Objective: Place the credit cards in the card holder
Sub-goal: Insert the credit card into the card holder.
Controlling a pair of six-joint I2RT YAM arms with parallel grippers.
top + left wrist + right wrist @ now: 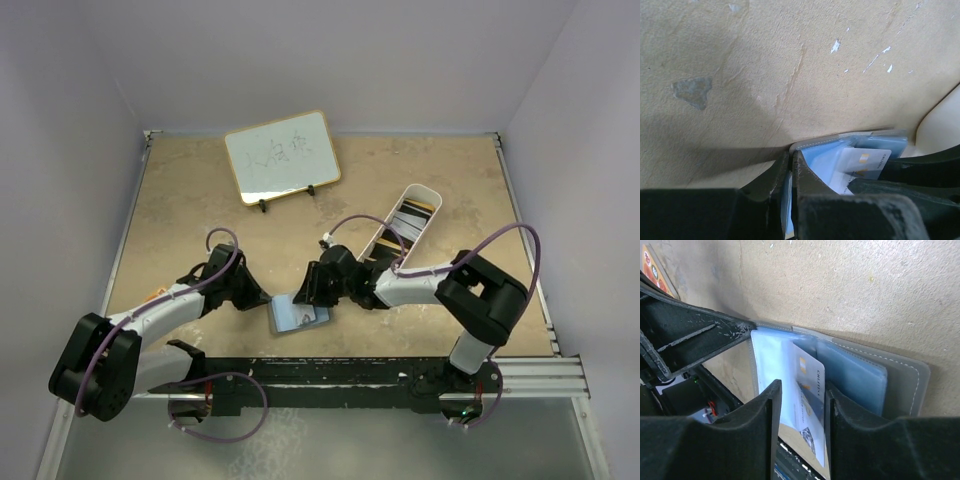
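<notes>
The dark grey card holder (298, 316) lies open on the table between the two arms, its light blue inside up (860, 375). My left gripper (791, 161) is shut on the holder's left edge (812, 145), pinning the flap. A white-grey credit card (809, 390) stands partly in a blue pocket. My right gripper (803, 387) straddles it with the jaws apart: the card leans by the right finger, with a gap to the left one. The same card (866, 161) shows in the left wrist view. More credit cards (412, 214) lie in the long white tray.
The long white tray (392, 232) sits behind the right arm, angled toward the back right. A small whiteboard (282, 156) stands on a stand at the back. A corner of an orange patterned board (654, 267) shows at the right wrist view's top left.
</notes>
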